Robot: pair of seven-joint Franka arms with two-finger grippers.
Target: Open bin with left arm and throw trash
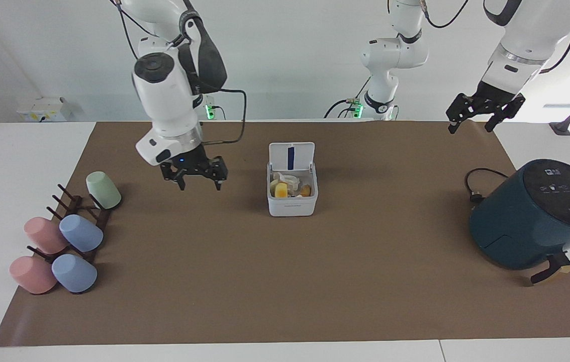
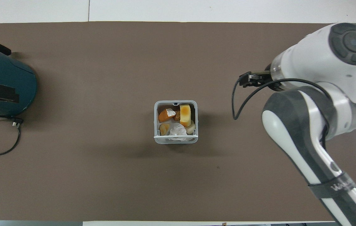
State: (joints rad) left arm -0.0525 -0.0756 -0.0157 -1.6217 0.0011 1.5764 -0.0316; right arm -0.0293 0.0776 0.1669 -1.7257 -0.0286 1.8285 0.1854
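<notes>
Both arms' fingers (image 1: 194, 179) (image 1: 481, 116) spread empty; both views show the trash (image 2: 176, 121) filling the open bin (image 1: 292, 207).

The right gripper (image 1: 194, 177) is raised with jaws parted and empty; the left gripper (image 1: 477, 119) is raised, jaws parted.

Bin (image 1: 292, 201) at mat (image 1: 285, 281) centre, lid (image 1: 291, 156) upright on robots' side. Trash (image 1: 290, 189) inside: yellow chunk, orange piece, pale lump. Right gripper (image 1: 195, 182) over bare mat between bin and cup rack (image 1: 76, 216), fingers spread, nothing held. Left gripper (image 1: 472, 124) raised by air fryer (image 1: 531, 221), fingers spread, nothing held.
</notes>
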